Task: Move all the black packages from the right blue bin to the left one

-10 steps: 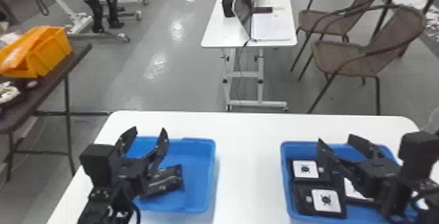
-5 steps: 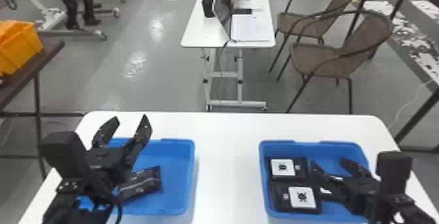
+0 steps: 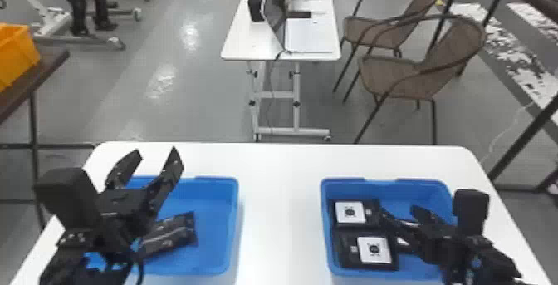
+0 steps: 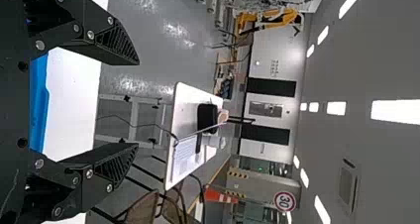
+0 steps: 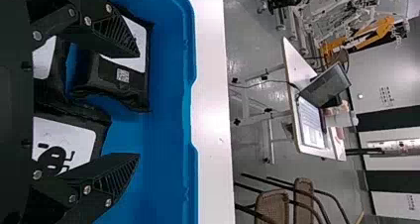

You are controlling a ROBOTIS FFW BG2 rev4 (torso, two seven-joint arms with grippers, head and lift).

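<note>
Shifting toward the left edge since the earlier head frames, the white tabletop and both bins now sit further over in the head view, and the orange plastic bin on the dark side table is partly cut off. In that view the left gripper is over the left blue plastic bin, higher against it than in the first frame, its two black fingers spread with nothing between them. One flat black package lies in that bin, as before. The right gripper has come nearer the robot within the right blue plastic bin, its fingers apart. Beside it lie a black package with a white label and, nearer the robot, a second white-labelled black package; more packaging is partly hidden behind the gripper. In the left wrist view, the left gripper has its fingers wide apart, with the floor and a white wheeled table beyond. In the right wrist view, the right gripper stands open at the black packages, holding none; one bears a small square code beside its white label.
</note>
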